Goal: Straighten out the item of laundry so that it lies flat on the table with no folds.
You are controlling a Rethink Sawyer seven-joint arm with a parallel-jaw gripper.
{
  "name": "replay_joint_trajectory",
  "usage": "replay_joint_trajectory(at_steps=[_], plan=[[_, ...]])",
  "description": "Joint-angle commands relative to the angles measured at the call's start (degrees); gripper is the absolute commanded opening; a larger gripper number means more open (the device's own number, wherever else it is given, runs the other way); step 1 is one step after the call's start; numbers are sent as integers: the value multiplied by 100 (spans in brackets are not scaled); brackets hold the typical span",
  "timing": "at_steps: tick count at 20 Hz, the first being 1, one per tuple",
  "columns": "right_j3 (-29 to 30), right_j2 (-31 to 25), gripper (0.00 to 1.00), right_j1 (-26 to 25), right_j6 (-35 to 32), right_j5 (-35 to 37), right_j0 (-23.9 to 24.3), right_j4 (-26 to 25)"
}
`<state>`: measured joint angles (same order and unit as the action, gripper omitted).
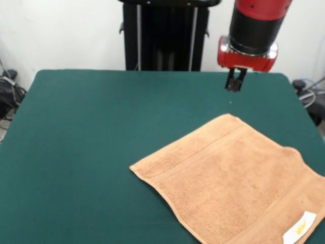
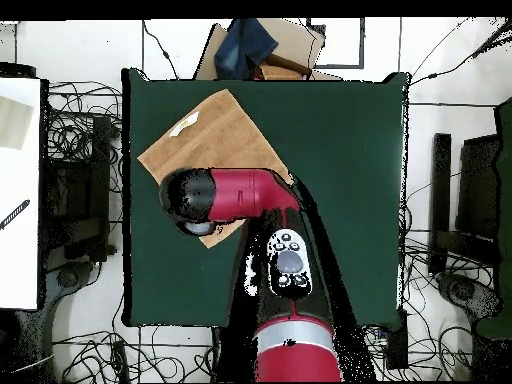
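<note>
A dark green table (image 1: pixel 91 142) fills the frame before a white wall (image 1: pixel 66 30); the terry towel (image 1: pixel 228 178) lies lower right, the end effector (image 1: pixel 235 81) empty, fingers nearly together.

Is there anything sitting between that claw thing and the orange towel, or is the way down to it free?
Nothing visible blocks it. The gripper hangs above the towel near its far corner, with only open air between them. The towel has nothing lying on it; its white label sits at the near edge.
</note>
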<state>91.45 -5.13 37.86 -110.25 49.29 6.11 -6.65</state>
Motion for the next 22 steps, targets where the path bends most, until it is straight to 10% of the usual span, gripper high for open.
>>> replay_joint_trajectory(at_steps=[1, 22], plan=[[-1175, 615, 0, -322, -1229, 938, -536, -529], [-1307, 1089, 0, -1875, -1943, -820, -1151, -94]])
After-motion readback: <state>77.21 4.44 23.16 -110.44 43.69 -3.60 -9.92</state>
